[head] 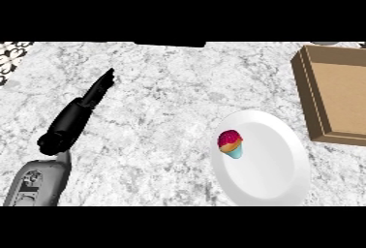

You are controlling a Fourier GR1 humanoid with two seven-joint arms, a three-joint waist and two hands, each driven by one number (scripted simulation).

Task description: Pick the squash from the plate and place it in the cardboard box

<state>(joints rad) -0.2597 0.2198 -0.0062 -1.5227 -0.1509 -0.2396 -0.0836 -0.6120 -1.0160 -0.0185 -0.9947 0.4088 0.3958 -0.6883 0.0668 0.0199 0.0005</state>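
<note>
A grey-white marbled counter [164, 111] is filling the view. A patterned black-and-white patch [10, 57] is showing at its upper left corner, and a dark strip [170, 43] is lying along its far edge.

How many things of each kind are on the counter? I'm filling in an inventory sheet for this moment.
Plates: 1, the white plate
Food items: 1, the red, orange and light blue item on the plate
Boxes: 1, the cardboard box at the right edge
Robot hands in view: 1, the left hand
Total: 4
</note>
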